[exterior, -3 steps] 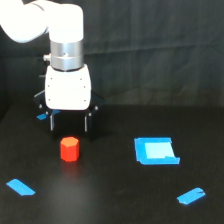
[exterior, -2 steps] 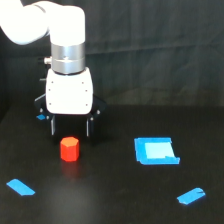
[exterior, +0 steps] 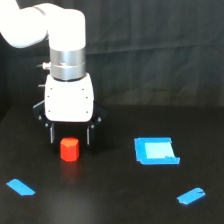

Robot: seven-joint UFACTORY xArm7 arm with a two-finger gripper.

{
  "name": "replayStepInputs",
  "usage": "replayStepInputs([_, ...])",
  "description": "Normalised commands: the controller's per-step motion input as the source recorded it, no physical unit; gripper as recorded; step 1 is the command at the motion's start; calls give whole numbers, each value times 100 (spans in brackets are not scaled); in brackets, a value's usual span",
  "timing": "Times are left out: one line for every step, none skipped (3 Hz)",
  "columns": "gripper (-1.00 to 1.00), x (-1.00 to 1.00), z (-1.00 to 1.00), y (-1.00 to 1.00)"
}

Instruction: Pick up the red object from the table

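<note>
The red object (exterior: 69, 149) is a small red-orange hexagonal block standing upright on the black table (exterior: 115, 200), left of centre in the exterior view. My gripper (exterior: 70, 135) hangs straight down from the white arm, directly over and just behind the block. Its two dark fingers (exterior: 51, 134) stand apart, one on each side of the block's top, so it is open and empty. The fingertips reach about the block's upper edge; I cannot tell whether they touch it.
A blue square patch (exterior: 155, 150) with a pale centre lies on the table at the exterior view's right. A blue tape strip (exterior: 21, 187) lies at the front left and another (exterior: 191, 195) at the front right.
The arm has shifted slightly to the exterior view's right and lowered, so the open fingers now straddle the block's top. The block has not moved.
</note>
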Motion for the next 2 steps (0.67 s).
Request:
replayStepInputs([44,-8,-13,-15])
replayStepInputs([-90,2,-25,16])
